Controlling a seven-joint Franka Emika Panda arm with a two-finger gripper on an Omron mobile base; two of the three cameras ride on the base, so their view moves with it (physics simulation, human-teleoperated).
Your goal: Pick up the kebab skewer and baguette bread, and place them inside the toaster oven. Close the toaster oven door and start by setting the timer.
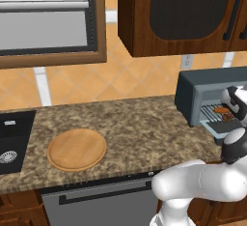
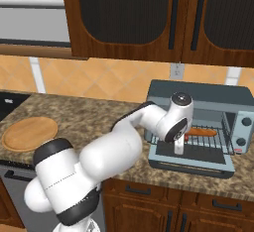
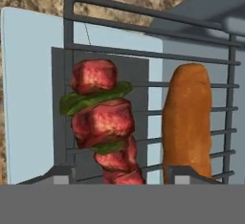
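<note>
Skewer (image 3: 103, 127) lies on the rack (image 3: 225, 122) inside the oven (image 2: 198, 94), bread (image 3: 187, 120) just beside it to the right. Fingers (image 3: 64, 174) stand apart around the skewer's near end, gripping nothing. Door (image 2: 191, 162) hangs open and flat. Judged stiff and hinged; best pushed up by its front edge. Bread likely light, crusty.

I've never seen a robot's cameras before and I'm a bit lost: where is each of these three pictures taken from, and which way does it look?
Left base view: behind the arm's left, facing the counter; white arm at lower right.
Right base view: behind its right, facing the toaster oven; arm rises from lower left.
Hand view: on the hand, looking along the gripper at the kebab skewer and baguette bread on the rack.
Both base views share the wooden board and oven.
</note>
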